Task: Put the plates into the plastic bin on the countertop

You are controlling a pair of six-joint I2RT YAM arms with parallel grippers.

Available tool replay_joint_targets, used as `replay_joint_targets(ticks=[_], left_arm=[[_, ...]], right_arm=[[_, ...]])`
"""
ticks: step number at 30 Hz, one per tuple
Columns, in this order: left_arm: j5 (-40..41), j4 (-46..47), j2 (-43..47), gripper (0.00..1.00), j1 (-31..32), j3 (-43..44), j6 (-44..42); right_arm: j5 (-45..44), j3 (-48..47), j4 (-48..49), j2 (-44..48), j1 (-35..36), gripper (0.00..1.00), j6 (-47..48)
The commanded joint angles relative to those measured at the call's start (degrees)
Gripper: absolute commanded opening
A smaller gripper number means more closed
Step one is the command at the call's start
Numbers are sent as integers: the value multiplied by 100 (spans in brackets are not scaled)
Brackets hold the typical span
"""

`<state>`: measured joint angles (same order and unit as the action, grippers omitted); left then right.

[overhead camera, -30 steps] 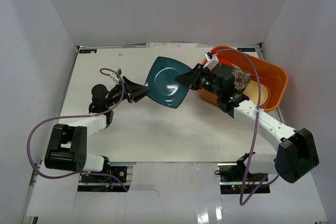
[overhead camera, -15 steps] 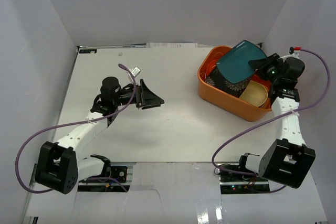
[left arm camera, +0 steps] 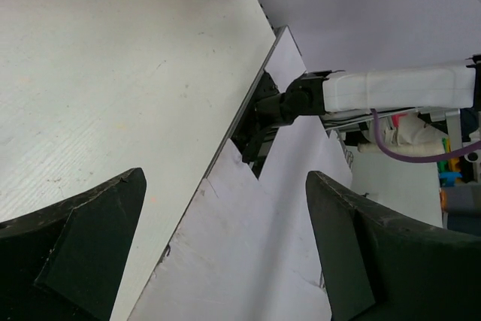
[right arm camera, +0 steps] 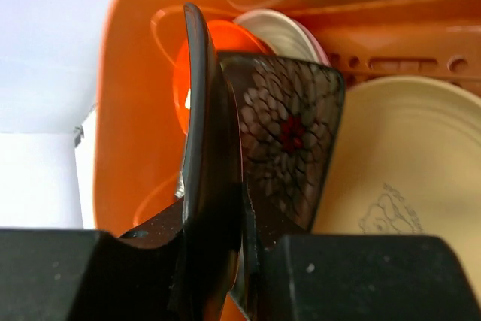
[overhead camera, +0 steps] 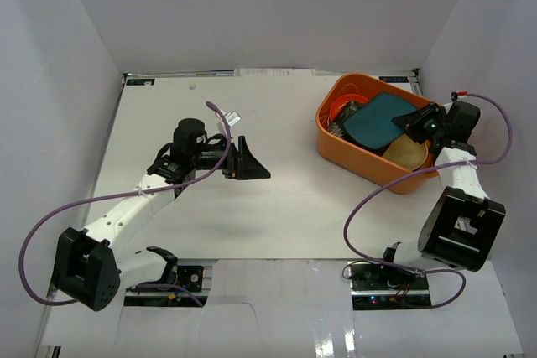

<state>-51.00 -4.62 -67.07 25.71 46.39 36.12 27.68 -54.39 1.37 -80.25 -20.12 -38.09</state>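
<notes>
Pinches the teal square plate (overhead camera: pixel 375 119) in the right gripper (overhead camera: pixel 415 123), tilted inside the orange plastic bin (overhead camera: pixel 362 157) at upper right, over the black floral plate (right arm camera: pixel 289 137). Holds nothing in the left gripper (overhead camera: pixel 250 161), spread wide mid-frame. Risks sliding and chipping if released at this tilt.

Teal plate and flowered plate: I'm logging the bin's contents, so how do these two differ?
The teal plate is plain; the flowered plate is black with white blooms. The teal plate is gripped by the right hand; the flowered plate lies loose. From above, the teal plate sits on top, covering most of the flowered plate. Both are square with rounded corners and inside the orange bin.
</notes>
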Motion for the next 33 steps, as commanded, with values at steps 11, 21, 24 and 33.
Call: replay_joint_targets(ticks=[11,21,24,33], left_arm=[[960,-996,352,98,21,1073,-623],[1752,-1919,554,98,13,2338,-1124],[1901,-1920,677,98,13,2699,-1168],[3041,-1919,1590,98,13,3087,-1327]], right_arm=[[-912,-379,-936,368,-1,93,987],[-2411,-458,-1561,1476,-1,90,1295],[-1376,-432,-1464,2047,8,93,1216],[268,122,-1245,4341,456,90,900]])
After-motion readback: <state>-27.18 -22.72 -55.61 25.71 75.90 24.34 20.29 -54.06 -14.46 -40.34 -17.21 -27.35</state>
